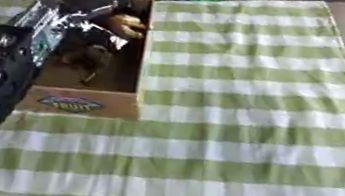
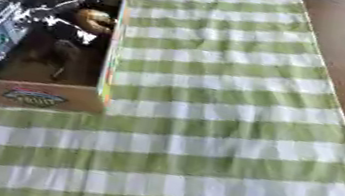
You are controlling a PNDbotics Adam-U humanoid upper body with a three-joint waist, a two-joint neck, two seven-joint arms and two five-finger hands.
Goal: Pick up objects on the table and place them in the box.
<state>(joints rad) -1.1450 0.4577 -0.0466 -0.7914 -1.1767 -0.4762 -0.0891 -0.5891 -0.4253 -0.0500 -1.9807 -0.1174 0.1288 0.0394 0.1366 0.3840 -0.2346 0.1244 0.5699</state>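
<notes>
Tan, rounded object (image 1: pixel 125 24) sits inside the cardboard box (image 1: pixel 77 103) at the far left, my left hand (image 1: pixel 95 2) over it; whether my fingers grip it I cannot tell. It looks light and possibly soft; I'd take it across its middle. Right eye view shows the box's coloured right wall; left eye view does not.

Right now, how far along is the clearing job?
Nearly finished, it seems. Done: the green checked cloth shows no loose objects, and a dark item already lies in the cardboard box. In hand: the left hand is over the box with a tan object at its fingers. Left: letting that go. The right hand just shows at the right eye view's top right corner.
</notes>
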